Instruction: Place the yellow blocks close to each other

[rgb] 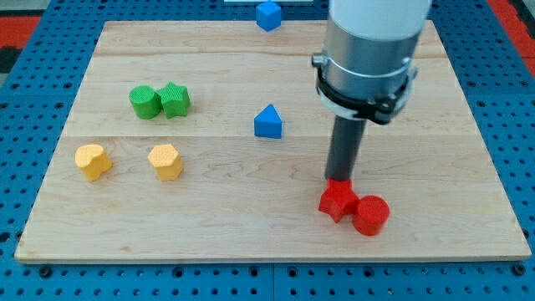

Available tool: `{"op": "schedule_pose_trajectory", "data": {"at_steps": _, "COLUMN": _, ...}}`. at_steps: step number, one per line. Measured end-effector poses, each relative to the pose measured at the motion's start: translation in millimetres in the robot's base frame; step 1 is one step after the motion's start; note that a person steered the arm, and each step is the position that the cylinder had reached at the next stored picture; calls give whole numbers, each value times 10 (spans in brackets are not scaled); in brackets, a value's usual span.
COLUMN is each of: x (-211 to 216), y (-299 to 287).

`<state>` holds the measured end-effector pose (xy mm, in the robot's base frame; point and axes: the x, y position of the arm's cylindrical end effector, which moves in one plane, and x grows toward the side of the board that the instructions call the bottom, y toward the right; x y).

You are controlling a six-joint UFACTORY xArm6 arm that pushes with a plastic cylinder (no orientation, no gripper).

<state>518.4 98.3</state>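
Note:
Two yellow blocks lie at the view's left on the wooden board: a heart-like one (92,161) and a hexagon-like one (165,161), apart by a small gap. My tip (338,179) is far to their right, at the view's lower right, touching the top of a red star-shaped block (336,201).
A red cylinder (370,215) touches the red star's right. A green cylinder (144,102) and a green star (175,99) sit together at upper left. A blue triangle (267,122) lies mid-board; a blue block (267,15) lies at the top edge.

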Motion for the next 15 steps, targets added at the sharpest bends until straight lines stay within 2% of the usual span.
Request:
{"op": "schedule_pose_trajectory", "data": {"at_steps": 1, "x": -16, "y": 318}}
{"op": "schedule_pose_trajectory", "data": {"at_steps": 2, "x": -51, "y": -283}}
{"op": "schedule_pose_trajectory", "data": {"at_steps": 3, "x": -319, "y": -657}}
{"op": "schedule_pose_trajectory", "data": {"at_steps": 5, "x": -419, "y": -1859}}
{"op": "schedule_pose_trajectory", "data": {"at_steps": 6, "x": -572, "y": -2021}}
{"op": "schedule_pose_trajectory", "data": {"at_steps": 7, "x": -517, "y": -2627}}
{"op": "schedule_pose_trajectory", "data": {"at_steps": 8, "x": -474, "y": -2669}}
{"op": "schedule_pose_trajectory", "data": {"at_steps": 9, "x": -126, "y": -2833}}
{"op": "schedule_pose_trajectory", "data": {"at_steps": 10, "x": -72, "y": -2060}}
{"op": "schedule_pose_trajectory", "data": {"at_steps": 11, "x": 234, "y": -2335}}
{"op": "schedule_pose_trajectory", "data": {"at_steps": 12, "x": -257, "y": -2649}}
{"op": "schedule_pose_trajectory", "data": {"at_steps": 14, "x": -614, "y": -3598}}
{"op": "schedule_pose_trajectory", "data": {"at_steps": 15, "x": -330, "y": -3879}}
